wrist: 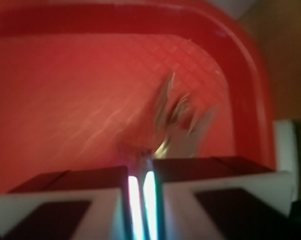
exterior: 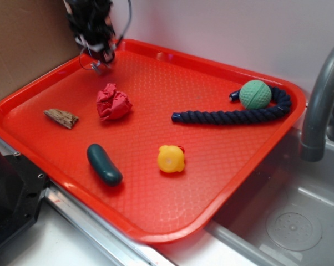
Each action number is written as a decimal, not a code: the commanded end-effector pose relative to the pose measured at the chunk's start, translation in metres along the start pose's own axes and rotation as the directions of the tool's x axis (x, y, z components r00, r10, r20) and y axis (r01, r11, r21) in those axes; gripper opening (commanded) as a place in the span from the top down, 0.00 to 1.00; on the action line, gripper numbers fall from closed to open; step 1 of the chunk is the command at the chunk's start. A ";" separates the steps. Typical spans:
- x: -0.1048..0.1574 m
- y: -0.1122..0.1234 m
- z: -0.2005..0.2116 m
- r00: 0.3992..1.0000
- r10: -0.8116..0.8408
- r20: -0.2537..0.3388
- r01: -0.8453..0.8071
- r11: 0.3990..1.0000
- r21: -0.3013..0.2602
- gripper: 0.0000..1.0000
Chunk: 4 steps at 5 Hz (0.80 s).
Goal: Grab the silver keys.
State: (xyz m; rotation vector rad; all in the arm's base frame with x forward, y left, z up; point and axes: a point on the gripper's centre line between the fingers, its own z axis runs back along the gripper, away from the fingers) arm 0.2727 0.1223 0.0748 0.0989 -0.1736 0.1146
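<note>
The silver keys [exterior: 95,66] are a small grey bunch on a thin wire ring at the far left corner of the red tray [exterior: 222,213]. My gripper [exterior: 102,55] is directly above them, shut on the bunch. In the wrist view the two jaws stand almost together, with only a thin bright slit at the gripper [wrist: 140,167]. The keys [wrist: 178,117] hang out beyond the fingertips, blurred, over the tray floor near its rounded corner [wrist: 240,75].
On the tray lie a red paper wad [exterior: 112,102], a brown wood chip [exterior: 61,117], a dark green pickle toy [exterior: 104,164], a yellow duck [exterior: 171,159], a navy rope [exterior: 233,115] and a green ball [exterior: 254,94]. A grey faucet [exterior: 321,100] and a sink are at right.
</note>
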 end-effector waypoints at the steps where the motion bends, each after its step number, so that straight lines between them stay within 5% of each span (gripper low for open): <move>1: -0.010 -0.053 0.135 0.974 0.153 -0.167 -0.162 0.986 -0.042 1.00; 2: -0.012 -0.064 0.189 0.972 0.148 -0.182 -0.166 0.983 -0.084 1.00; 3: -0.019 -0.076 0.226 0.973 0.178 -0.145 -0.186 0.982 -0.042 1.00; 4: -0.019 -0.082 0.218 0.972 0.173 -0.159 -0.179 0.983 -0.025 1.00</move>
